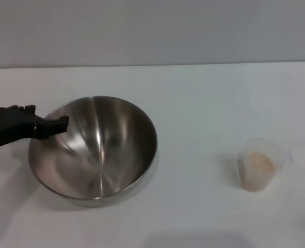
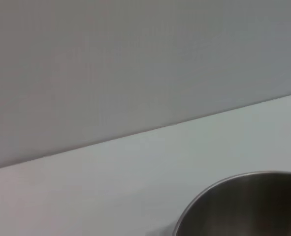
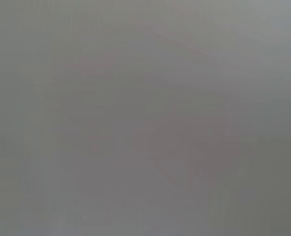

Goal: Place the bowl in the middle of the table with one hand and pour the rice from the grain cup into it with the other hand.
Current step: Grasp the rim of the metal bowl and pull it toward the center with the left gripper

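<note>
- Bowl (image 1: 93,150) sits on table (image 1: 204,103), left of centre, sitting level.
- My left gripper (image 1: 53,125) is at the bowl's left rim, black fingers clamped on it.
- Grain cup (image 1: 259,165) w/ rice (image 1: 256,164) stands upright well apart, on the right.
- Right gripper: can't see it.

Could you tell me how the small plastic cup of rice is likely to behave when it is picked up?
The cup looks thin and clear, so probably light and squeezable. It tapers toward its base, so a sideways nudge might tip it. The rice is loose, so tilting would likely spill it.
</note>
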Controlling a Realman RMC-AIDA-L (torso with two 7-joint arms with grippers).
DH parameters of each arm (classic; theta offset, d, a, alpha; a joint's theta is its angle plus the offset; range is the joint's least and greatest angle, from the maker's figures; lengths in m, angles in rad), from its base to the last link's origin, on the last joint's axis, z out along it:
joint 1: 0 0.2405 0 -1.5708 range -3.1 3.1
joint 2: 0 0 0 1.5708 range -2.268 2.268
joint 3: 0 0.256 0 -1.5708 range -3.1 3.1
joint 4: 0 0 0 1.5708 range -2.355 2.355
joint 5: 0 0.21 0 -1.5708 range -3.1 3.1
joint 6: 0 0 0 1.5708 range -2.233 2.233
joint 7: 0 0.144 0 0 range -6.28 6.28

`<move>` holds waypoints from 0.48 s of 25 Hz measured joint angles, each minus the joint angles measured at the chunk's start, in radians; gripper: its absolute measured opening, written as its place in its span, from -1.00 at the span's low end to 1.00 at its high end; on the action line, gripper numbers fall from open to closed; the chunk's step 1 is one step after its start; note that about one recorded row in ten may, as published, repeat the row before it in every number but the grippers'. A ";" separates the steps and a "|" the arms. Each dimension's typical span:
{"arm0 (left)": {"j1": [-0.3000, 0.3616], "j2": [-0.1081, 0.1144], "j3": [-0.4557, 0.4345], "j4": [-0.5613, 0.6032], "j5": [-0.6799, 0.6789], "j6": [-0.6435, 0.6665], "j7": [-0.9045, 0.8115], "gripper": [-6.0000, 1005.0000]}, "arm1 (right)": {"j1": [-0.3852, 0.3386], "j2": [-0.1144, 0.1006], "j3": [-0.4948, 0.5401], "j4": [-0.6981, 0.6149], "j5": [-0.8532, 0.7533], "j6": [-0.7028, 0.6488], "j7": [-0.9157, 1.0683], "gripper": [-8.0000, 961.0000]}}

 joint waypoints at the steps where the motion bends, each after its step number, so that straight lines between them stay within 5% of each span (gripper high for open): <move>1: -0.002 0.000 0.001 0.007 0.000 0.000 0.001 0.67 | 0.000 0.000 0.000 0.000 0.000 0.000 -0.001 0.54; 12: -0.014 0.000 0.004 0.073 0.000 0.051 0.021 0.67 | 0.003 0.000 -0.006 0.000 0.000 0.003 -0.004 0.54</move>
